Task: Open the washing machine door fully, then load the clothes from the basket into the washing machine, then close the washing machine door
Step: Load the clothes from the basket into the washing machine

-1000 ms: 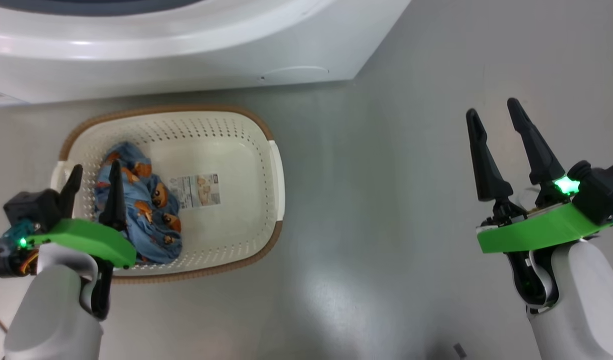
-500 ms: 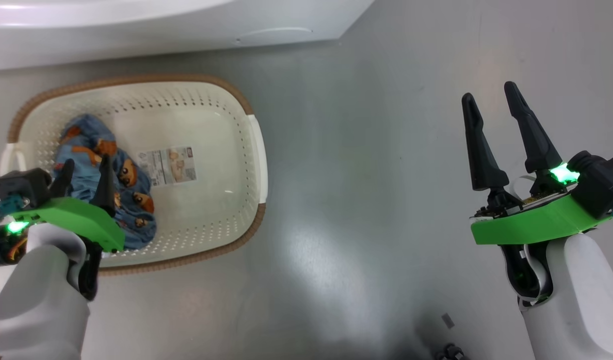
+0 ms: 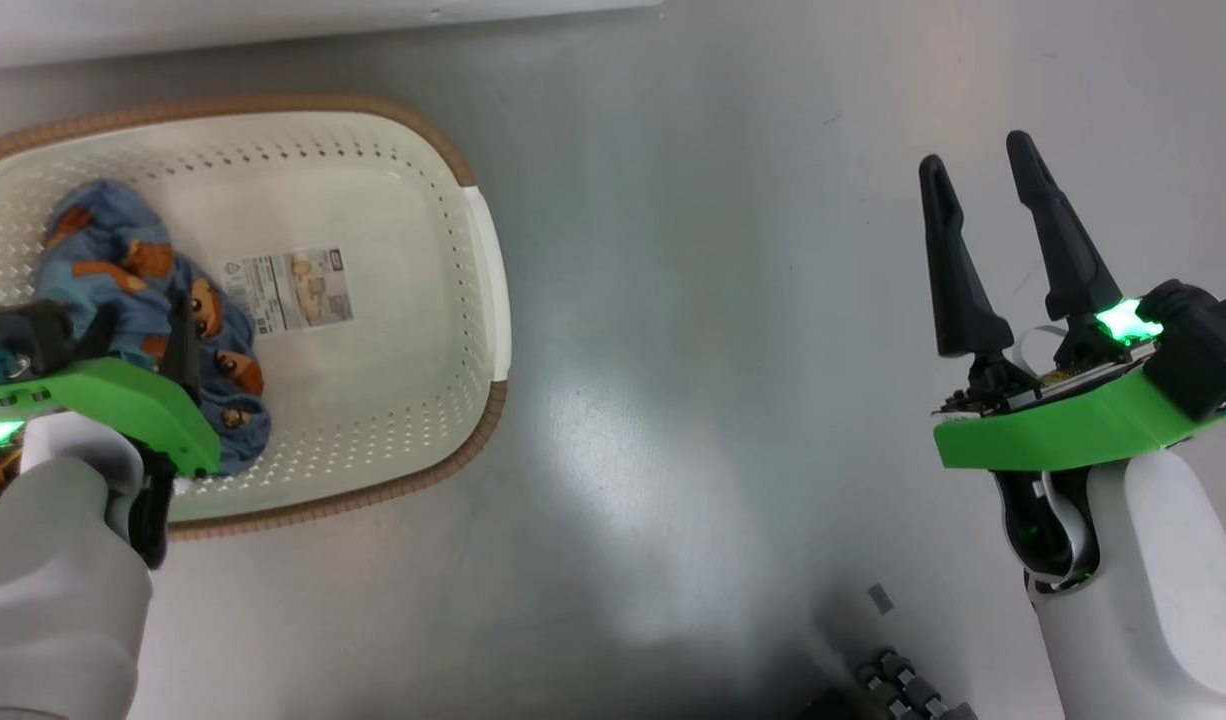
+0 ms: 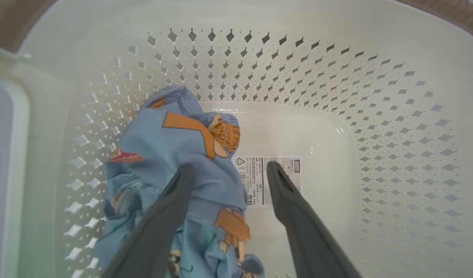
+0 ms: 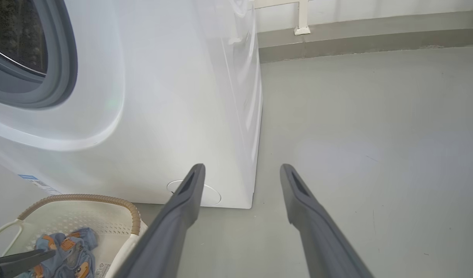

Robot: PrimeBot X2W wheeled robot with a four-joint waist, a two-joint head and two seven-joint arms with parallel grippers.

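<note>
The cream basket (image 3: 473, 260) sits on the floor at the left, with light-blue printed clothes (image 3: 123, 270) bunched at its left end. My left gripper (image 3: 138, 335) hangs open just above them. In the left wrist view its fingers (image 4: 229, 166) straddle the edge of the clothes (image 4: 171, 146), one finger over the cloth and the other over the basket's bottom label, gripping nothing. My right gripper (image 3: 975, 152) stands open over bare floor far to the right. The washing machine (image 5: 163, 96) shows its grey gasket and open drum mouth. The washing machine door is out of view.
The machine's white base edge (image 3: 273, 25) runs along the top of the head view, behind the basket. Grey floor (image 3: 693, 350) spreads between basket and right arm. A dark ribbed part (image 3: 898, 685) sits at the bottom edge. A wall skirting (image 5: 356, 38) lies beyond the machine.
The head camera has shifted, so basket and machine slid left and up in the picture. My left gripper has dipped deeper into the basket toward the clothes. The right gripper has moved down a little.
</note>
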